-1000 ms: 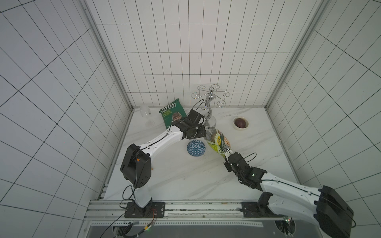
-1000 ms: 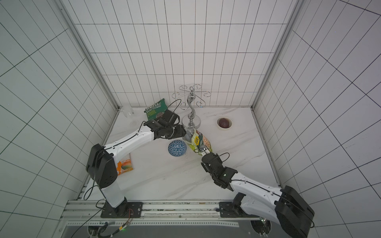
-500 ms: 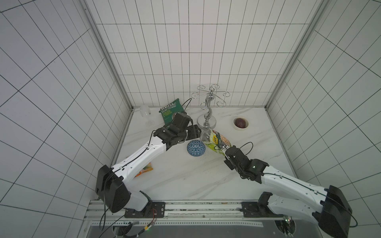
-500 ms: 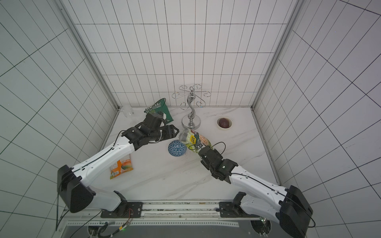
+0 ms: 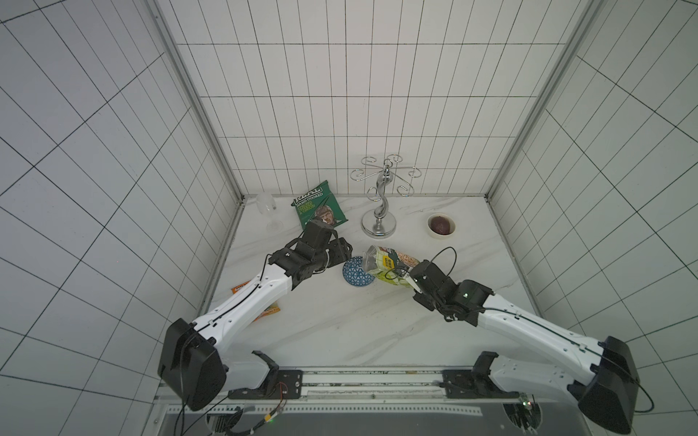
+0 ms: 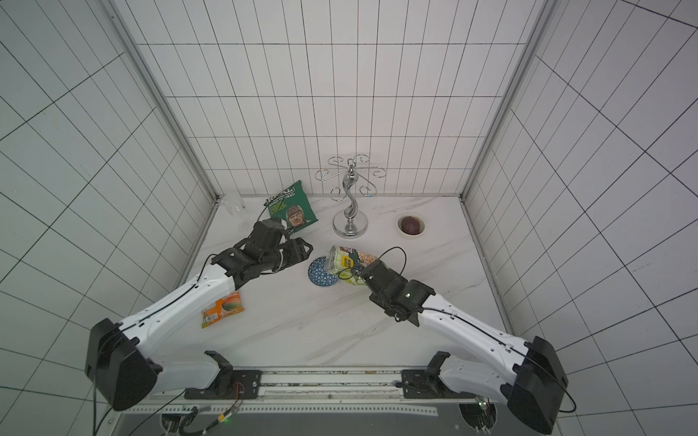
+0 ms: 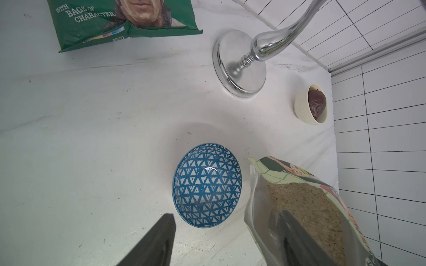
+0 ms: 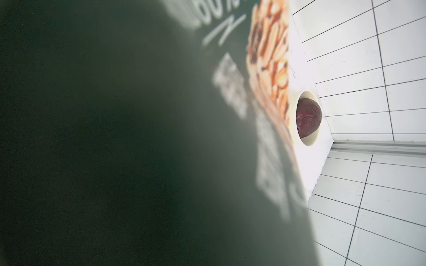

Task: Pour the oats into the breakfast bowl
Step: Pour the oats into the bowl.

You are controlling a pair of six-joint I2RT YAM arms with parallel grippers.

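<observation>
The right jaws clamp the lime-green pouch and tip its open mouth toward the breakfast bowl, just beside it, we judge to start the pour. The left jaws stand wide and empty near the bowl, perhaps to steady it. The oats, pale speckled flakes, lie banked inside the pouch beside the bowl, which shows us its patterned inside.

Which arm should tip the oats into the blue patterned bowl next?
Right. Its tool grips the oat pouch, tilted with its mouth beside the bowl. The left tool stands open, gripping nothing.
</observation>
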